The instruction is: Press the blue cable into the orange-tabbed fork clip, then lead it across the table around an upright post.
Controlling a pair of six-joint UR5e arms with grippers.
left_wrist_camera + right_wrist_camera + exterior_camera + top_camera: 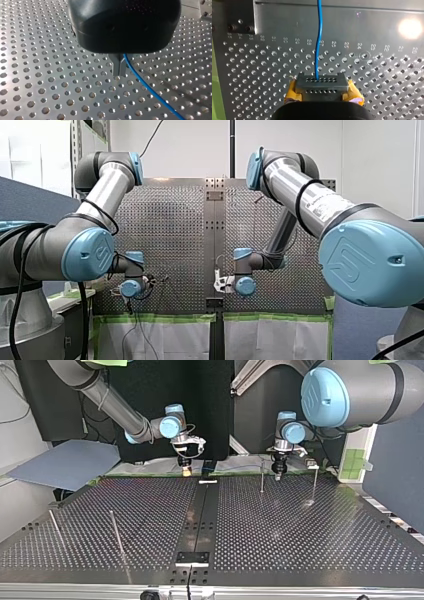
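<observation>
Blue cable [319, 37], clenched in right gripper [322, 83], pinched by left gripper [119, 71], table [387, 30] numbered 20 to 25

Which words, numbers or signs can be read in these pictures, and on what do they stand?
"25 24 23 22 21 20": row marked on the perforated table, right wrist view; numbers further along are blurred.
Raised logo on the blue joint cap, front view: no letters readable.
Printed label on my right arm, front view: too blurred to read.

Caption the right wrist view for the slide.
Yellow-padded right gripper clamps the blue cable, which runs straight ahead over the perforated table.
</observation>
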